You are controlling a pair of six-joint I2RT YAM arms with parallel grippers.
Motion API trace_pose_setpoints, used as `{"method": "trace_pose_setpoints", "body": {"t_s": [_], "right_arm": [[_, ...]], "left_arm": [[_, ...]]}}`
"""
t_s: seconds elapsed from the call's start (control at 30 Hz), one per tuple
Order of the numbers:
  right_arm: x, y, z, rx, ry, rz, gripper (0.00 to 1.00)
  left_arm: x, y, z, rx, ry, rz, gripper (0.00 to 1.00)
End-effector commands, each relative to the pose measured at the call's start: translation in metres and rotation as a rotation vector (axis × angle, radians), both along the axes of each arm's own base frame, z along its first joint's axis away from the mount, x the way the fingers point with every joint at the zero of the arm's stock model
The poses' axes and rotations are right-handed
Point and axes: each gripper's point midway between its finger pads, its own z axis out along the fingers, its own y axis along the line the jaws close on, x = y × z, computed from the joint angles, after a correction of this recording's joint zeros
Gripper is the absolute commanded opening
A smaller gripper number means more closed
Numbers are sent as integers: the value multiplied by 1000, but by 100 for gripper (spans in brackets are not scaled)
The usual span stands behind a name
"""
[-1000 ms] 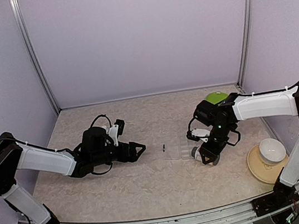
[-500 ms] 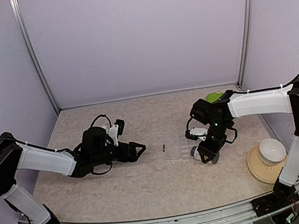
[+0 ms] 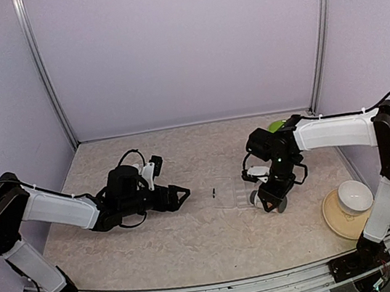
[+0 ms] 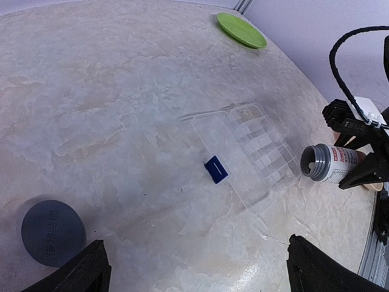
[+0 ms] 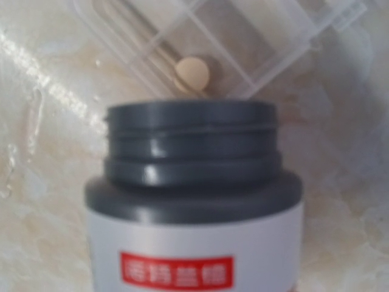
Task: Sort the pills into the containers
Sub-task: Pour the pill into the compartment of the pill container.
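A clear pill box (image 3: pixel 230 193) lies open mid-table, its row of containers (image 4: pixel 262 148) facing up. One round tan pill (image 5: pixel 193 71) rests in a compartment just past the bottle's mouth. My right gripper (image 3: pixel 270 198) is shut on a white pill bottle (image 5: pixel 193 207) with a grey neck, tipped on its side with the mouth at the box's right end. From the left wrist view the bottle (image 4: pixel 331 164) shows its open mouth. My left gripper (image 3: pixel 181 193) hovers open left of the box, nothing between its fingers (image 4: pixel 85 271).
A small dark blue rectangular piece (image 4: pixel 216 169) sits at the box lid's edge. The grey bottle cap (image 4: pixel 53 224) lies near my left gripper. A green plate (image 3: pixel 282 126) is at the back right. A white bowl (image 3: pixel 355 197) on a tan plate stands front right.
My right arm has tilted a little left, but the bottle's mouth has stayed in nearly the same place by the box. The left arm has not moved.
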Motion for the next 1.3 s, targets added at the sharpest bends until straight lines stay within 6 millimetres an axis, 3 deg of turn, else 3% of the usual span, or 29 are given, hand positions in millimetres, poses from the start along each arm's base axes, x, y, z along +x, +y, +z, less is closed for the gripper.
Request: {"method": "trace_pose_setpoints", "body": {"t_s": [0.0,0.3,1.27], "right_arm": [[2,-3,1,-20,19,-17,16],[3,-3,-3,-40,43,-20,16],[9,6,11,-49,60,-19,17]], "left_arm": [[1,0,3,-16,-7,-6,99],[1,0,3,-16,-4,-7,99],[2,1,1,-18,1,-7,99]]}}
